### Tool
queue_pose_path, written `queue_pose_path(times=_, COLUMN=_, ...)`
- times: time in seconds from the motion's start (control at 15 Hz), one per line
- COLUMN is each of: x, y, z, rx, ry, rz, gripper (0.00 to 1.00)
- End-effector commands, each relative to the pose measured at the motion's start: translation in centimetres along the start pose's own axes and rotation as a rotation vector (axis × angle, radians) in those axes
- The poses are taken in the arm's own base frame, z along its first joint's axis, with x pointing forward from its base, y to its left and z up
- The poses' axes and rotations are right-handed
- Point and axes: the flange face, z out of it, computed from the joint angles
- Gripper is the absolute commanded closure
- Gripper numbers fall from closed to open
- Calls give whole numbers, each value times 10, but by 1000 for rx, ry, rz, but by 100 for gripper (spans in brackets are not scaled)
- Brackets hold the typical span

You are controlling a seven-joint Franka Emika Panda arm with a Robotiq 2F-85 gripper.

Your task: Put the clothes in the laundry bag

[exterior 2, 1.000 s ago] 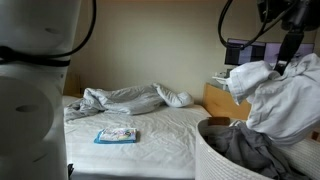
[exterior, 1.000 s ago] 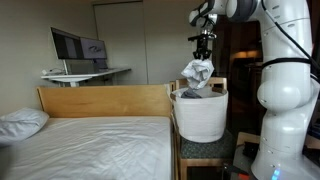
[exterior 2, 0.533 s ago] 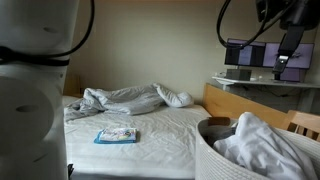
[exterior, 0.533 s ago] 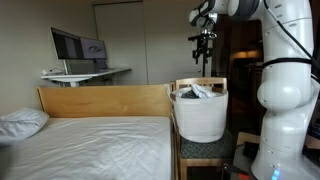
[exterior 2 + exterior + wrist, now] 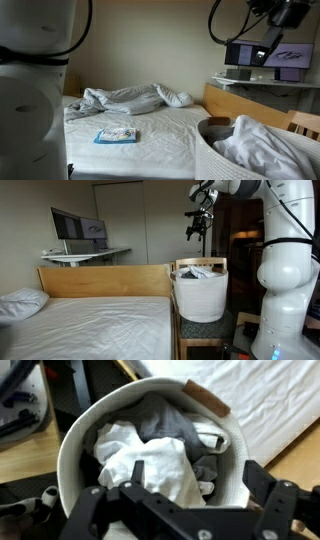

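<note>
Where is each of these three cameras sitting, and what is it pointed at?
An exterior view: beside the bed, facing the basket; arm at right.
An exterior view: next to the robot's body, facing clothes on the bed; arm top right.
Wrist view: above the basket, looking down; open fingers at bottom.
Shared: all three show the basket holding white cloth.

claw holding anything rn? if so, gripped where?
Nothing is held. In the wrist view the claw is open and empty above the laundry bag. The white garment lies inside the bag, clear of the fingers.
</note>
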Motion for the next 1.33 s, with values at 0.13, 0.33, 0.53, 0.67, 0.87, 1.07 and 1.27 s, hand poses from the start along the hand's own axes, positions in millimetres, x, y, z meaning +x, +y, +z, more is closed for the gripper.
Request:
queue_pose_path(times=0.13, x=-37, y=-4, z=3, rx=52, ry=-67, rz=-72, gripper=0)
queue_pose_path(times=0.33, x=-67, y=-11, z=14, rx=40, ry=-72, rz=-136, gripper=0)
queue_pose_path(times=0.53, x=-101, y=-15, z=33, rx=-24, ry=-20, rz=-248, gripper=0)
queue_pose_path(times=0.67, x=-123, y=-16, z=46, rx=-50, ry=44, rz=-343, gripper=0)
queue_pose_path(times=0.87, x=-158, y=-15, z=59, rx=-51, ry=120, rz=-467, gripper=0)
queue_pose_path(times=1.07, x=-190, y=-11, z=66, rx=-37, ry=130, rz=-534, gripper=0)
queue_pose_path(times=1.27, x=-196, y=-20, z=65, rx=-48, ry=109, rz=-509, gripper=0)
